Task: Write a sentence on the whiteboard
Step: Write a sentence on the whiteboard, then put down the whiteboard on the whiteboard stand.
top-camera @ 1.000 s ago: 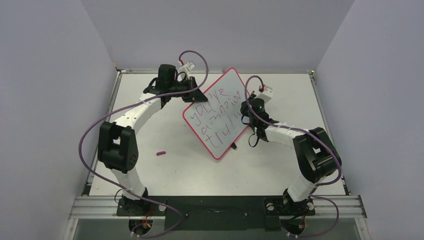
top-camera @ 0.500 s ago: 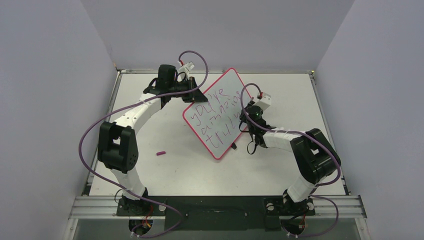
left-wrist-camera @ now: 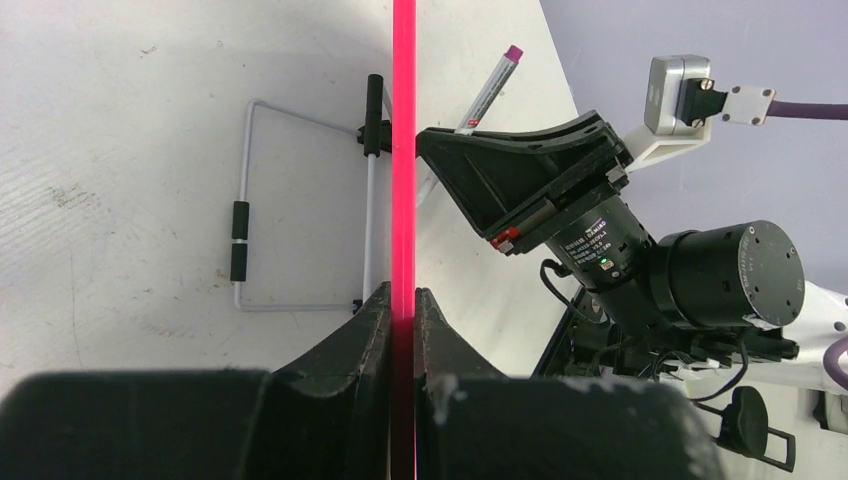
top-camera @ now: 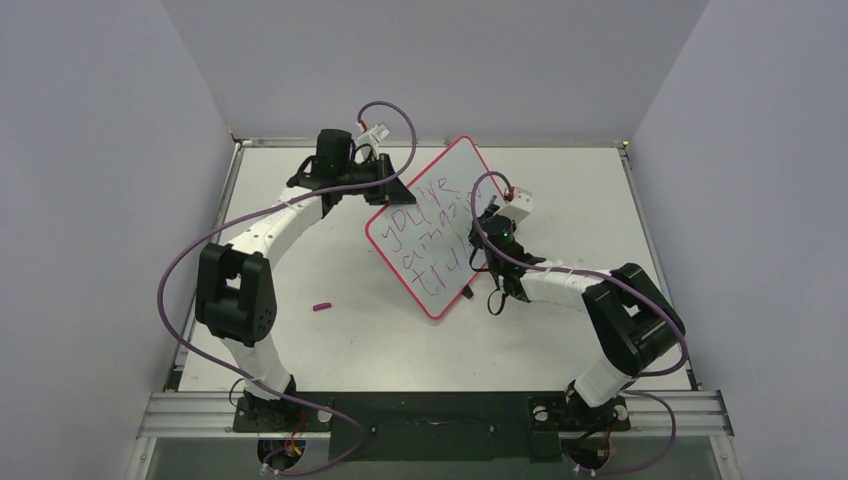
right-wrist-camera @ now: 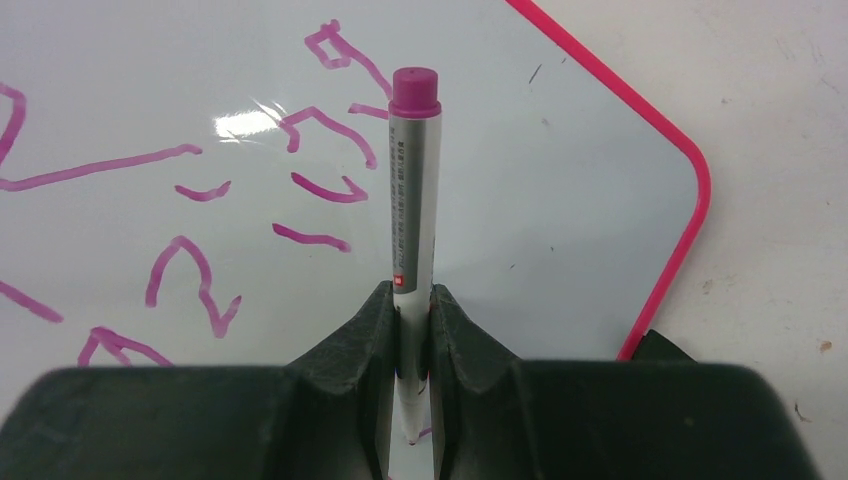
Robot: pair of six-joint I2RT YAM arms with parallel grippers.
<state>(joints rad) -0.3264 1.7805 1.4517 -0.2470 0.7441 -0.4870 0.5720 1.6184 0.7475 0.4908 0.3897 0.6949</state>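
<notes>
Holding whiteboard & marker pen, both arms.
L gripper clamped on board's pink rim, far-left edge; board tilted up at centre of table, sentence in 3 purple lines. R gripper pinched on pen, over board's right part.

Left arm extended, left tool clamped, right arm bent, right tool clamped

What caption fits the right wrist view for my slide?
Right hand shut on a purple-ended marker over the pink-rimmed whiteboard and its purple lettering.
</notes>
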